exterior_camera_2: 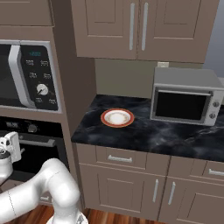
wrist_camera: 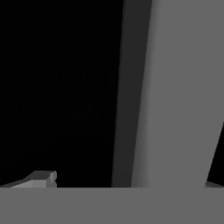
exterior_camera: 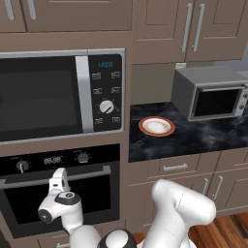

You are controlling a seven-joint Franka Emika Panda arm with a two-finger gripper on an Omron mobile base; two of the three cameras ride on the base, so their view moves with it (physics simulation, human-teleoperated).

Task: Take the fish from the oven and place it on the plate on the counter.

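Note:
The black built-in oven (exterior_camera: 97, 193) sits under the microwave with its glass door closed, so the fish stays hidden. My gripper (exterior_camera: 59, 180) is up against the oven's long silver bar handle (exterior_camera: 92, 173), near its left half. In the hand view the handle (wrist_camera: 175, 87) runs close between my two spread fingertips (wrist_camera: 41, 177), and the jaws are open around it. The gripper (exterior_camera_2: 11, 146) also appears at the left edge of the right base view. The small plate (exterior_camera: 156, 126) with an orange-red rim lies empty on the black marbled counter (exterior_camera: 208, 138).
A large silver-black microwave (exterior_camera: 58, 94) is built in above the oven. A small grey toaster oven (exterior_camera: 210, 94) stands at the back right of the counter. Brown drawers (exterior_camera_2: 120, 158) with silver handles sit below, and wall cupboards (exterior_camera_2: 140, 26) hang above.

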